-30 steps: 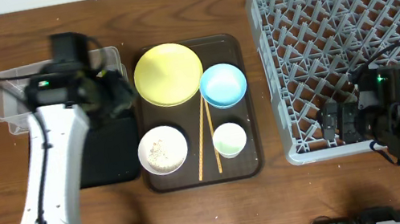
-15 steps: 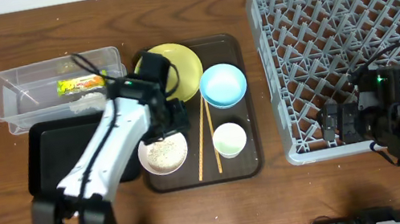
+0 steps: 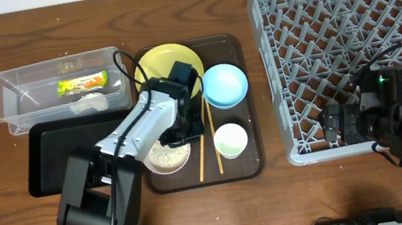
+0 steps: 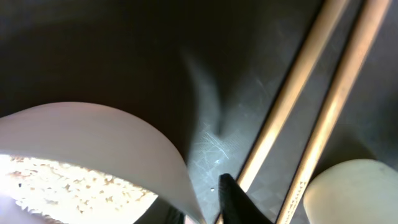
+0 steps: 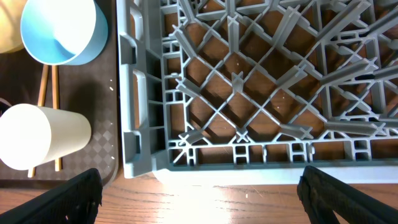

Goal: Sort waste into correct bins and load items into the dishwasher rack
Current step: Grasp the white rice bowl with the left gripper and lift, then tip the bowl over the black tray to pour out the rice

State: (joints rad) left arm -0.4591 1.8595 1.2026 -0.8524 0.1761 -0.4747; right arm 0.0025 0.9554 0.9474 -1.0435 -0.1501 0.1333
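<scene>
Running front-to-back, chopsticks (image 3: 202, 155) tilt slightly right; left fingers (image 4: 235, 200) cannot be judged, right fingers (image 5: 68, 199) spread wide, empty.

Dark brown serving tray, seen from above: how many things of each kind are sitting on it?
Plates: 1, the round yellow plate
Bowls: 2, the light blue bowl and the white bowl
Cups: 1, the small white cup
Chopsticks: 2, the thin wooden chopsticks
Total: 6
</scene>
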